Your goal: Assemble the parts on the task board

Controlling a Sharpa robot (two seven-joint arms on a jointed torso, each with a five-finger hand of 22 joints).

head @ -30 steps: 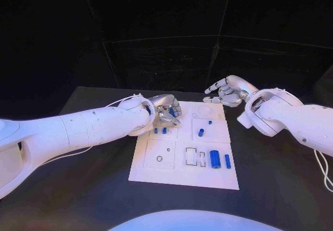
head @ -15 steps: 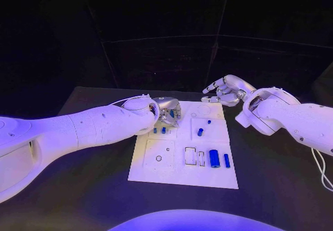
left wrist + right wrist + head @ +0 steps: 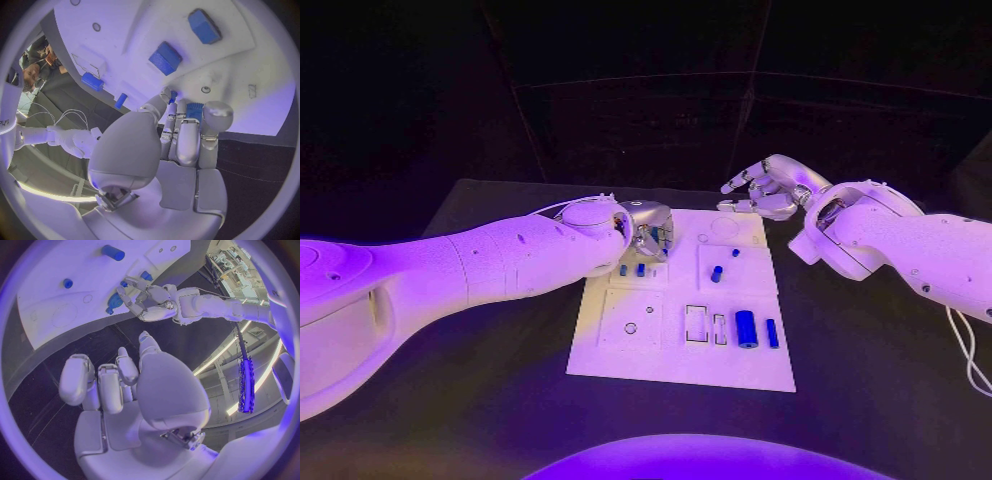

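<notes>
- Left hand (image 3: 646, 232) sits over the upper left of the white board (image 3: 639, 368), fingers curled round a small blue piece (image 3: 194, 111), probably lining it up with a slot.
- Right hand (image 3: 766, 190) hovers off the board's top right corner, loosely open and empty, likely just staying clear.
- Can't see the slot underneath; fingers hide it.

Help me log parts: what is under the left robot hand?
The left robot hand pinches a blue part over the task board. Its fingers cover the board beneath.
</notes>
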